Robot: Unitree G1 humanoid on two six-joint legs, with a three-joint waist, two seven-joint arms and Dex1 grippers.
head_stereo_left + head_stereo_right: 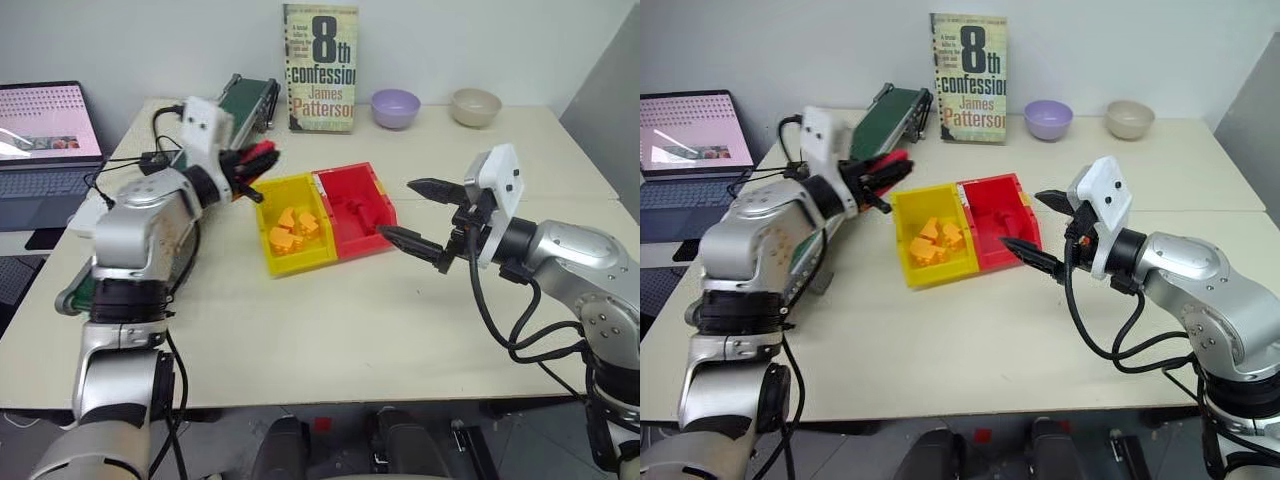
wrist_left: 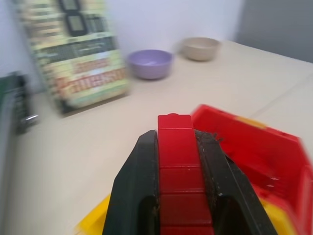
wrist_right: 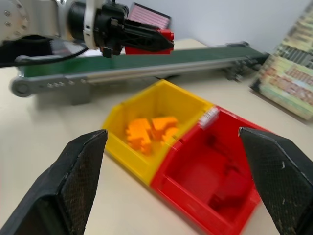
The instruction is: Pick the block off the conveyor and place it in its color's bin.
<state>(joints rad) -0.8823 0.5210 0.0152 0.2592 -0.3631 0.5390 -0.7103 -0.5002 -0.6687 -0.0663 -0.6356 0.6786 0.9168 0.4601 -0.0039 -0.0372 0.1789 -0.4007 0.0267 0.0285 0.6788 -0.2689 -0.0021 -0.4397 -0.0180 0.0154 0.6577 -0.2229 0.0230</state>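
Now block [image 2: 176,166] clamped between left tool [image 2: 178,128] fingers.

The table [image 1: 330,330] has two joined bins near its middle. The bin [image 1: 358,208] sits on the right, w/ the other bin [image 1: 288,228] touching it on the left. Small blocks [image 1: 293,231] lie in the left one; more blocks lie in the right one. The conveyor [image 3: 146,63] runs along the table's left side, left of the bins, to the back edge. A book [image 1: 320,68] stands upright at the back, against the wall. Two bowls sit right of the book: one bowl [image 1: 396,107] near it, the next bowl [image 1: 475,106] further right. A laptop [image 1: 45,140] sits off the table's left side. The left gripper [image 1: 258,166] is above the table, just left of the bins & in front of the conveyor, w/ the block [image 2: 177,166] between its fingers. The right gripper [image 1: 418,215] is just right of the bins, fingers wide apart.
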